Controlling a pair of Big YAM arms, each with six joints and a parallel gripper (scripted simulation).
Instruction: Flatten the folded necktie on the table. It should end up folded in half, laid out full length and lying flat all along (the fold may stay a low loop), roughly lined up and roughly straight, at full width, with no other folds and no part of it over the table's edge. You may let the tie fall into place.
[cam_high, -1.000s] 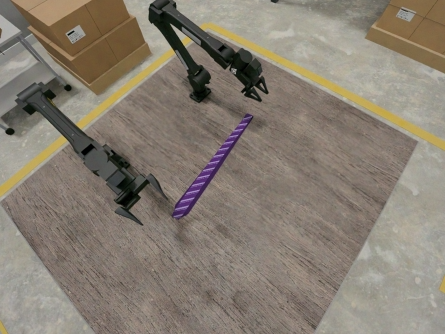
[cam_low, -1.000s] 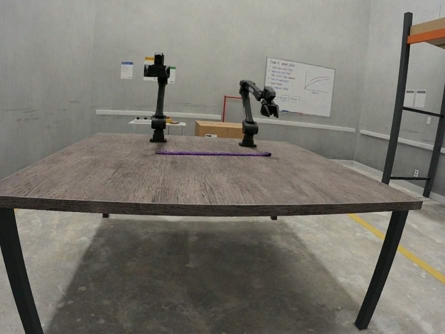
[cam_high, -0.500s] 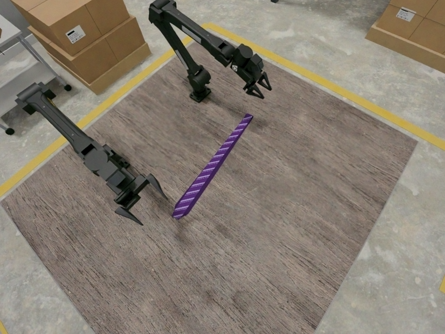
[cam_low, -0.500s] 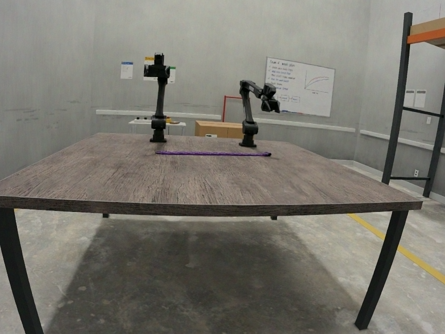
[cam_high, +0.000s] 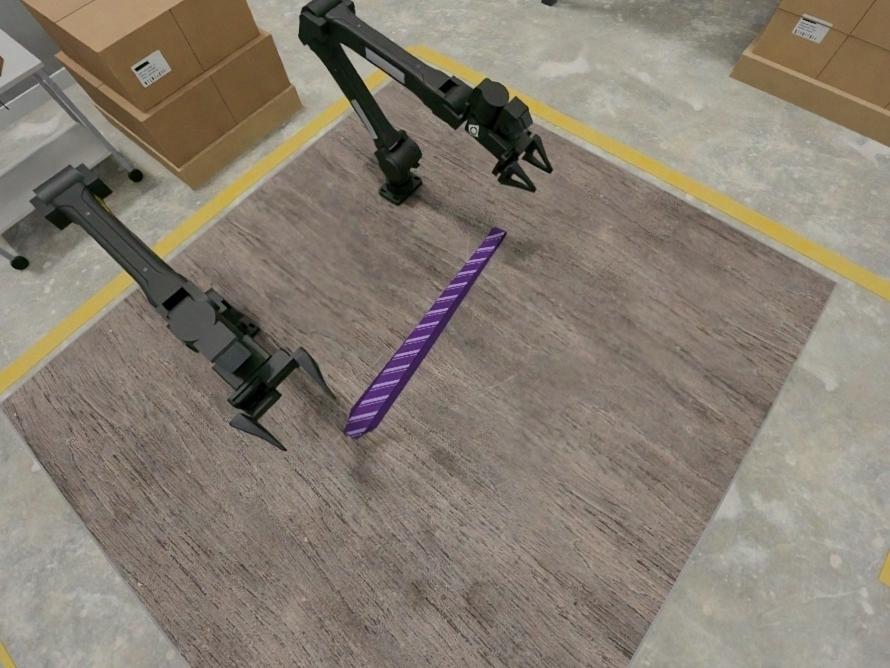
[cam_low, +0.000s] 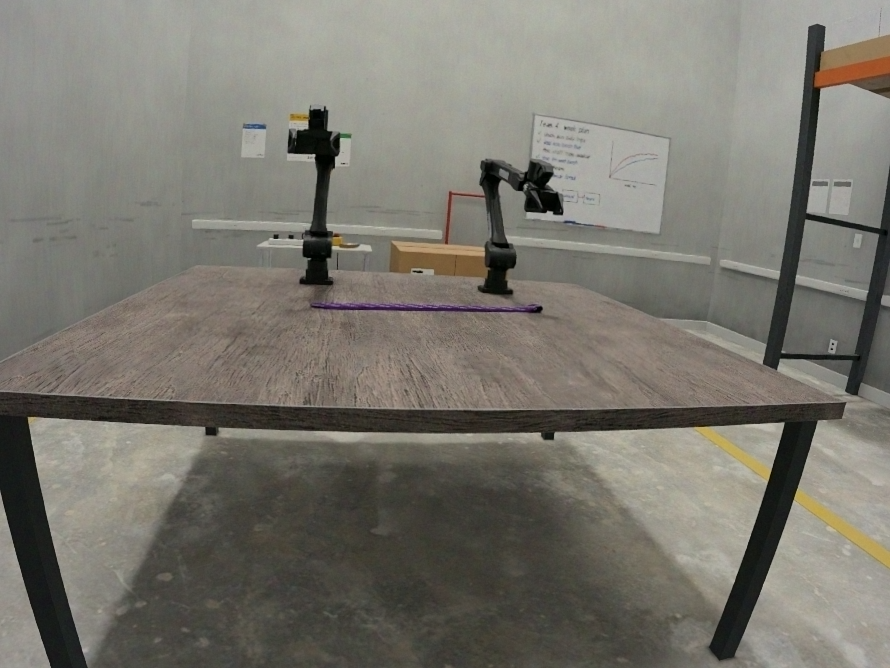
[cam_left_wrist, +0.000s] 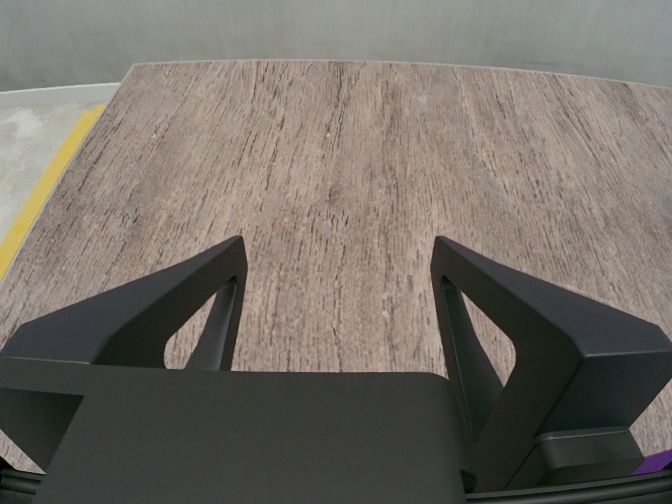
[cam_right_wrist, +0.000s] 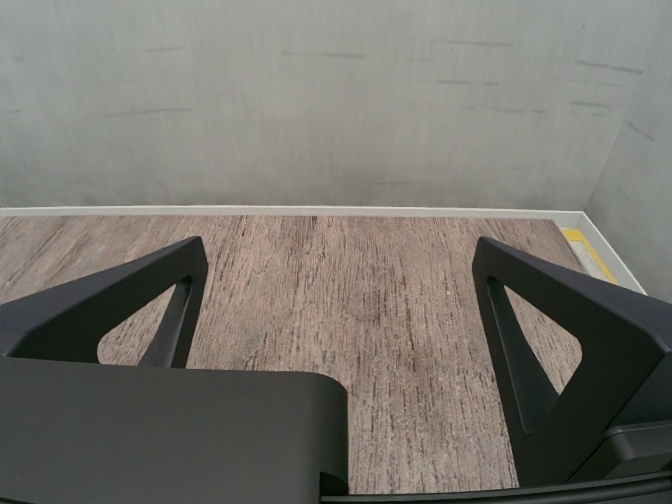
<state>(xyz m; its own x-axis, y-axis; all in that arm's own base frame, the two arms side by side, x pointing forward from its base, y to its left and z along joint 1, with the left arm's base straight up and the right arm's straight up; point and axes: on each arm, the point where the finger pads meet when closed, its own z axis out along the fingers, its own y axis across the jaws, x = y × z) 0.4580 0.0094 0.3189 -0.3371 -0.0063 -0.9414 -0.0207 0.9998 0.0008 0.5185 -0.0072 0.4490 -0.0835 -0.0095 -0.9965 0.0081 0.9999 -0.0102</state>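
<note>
The purple necktie with pale stripes (cam_high: 433, 323) (cam_low: 431, 307) lies on the table in one long, roughly straight strip. Its wide end is near my right gripper. Its narrow end, by my left gripper, shows a small low bulge in the exterior view. A plain purple band shows along one side. A corner of the tie (cam_left_wrist: 655, 462) shows in the left wrist view. My left gripper (cam_high: 542, 181) (cam_left_wrist: 339, 251) is open and empty, raised beyond the narrow end. My right gripper (cam_high: 309, 424) (cam_right_wrist: 339, 251) is wide open and empty, raised beside the wide end. Neither touches the tie.
The wooden table (cam_high: 647, 431) (cam_low: 431, 366) extends well past the tie, whose ends are far from the table's edges. The two arm bases stand on the table along one side of the tie. Cardboard boxes (cam_high: 215, 93) stand on the floor beyond the table.
</note>
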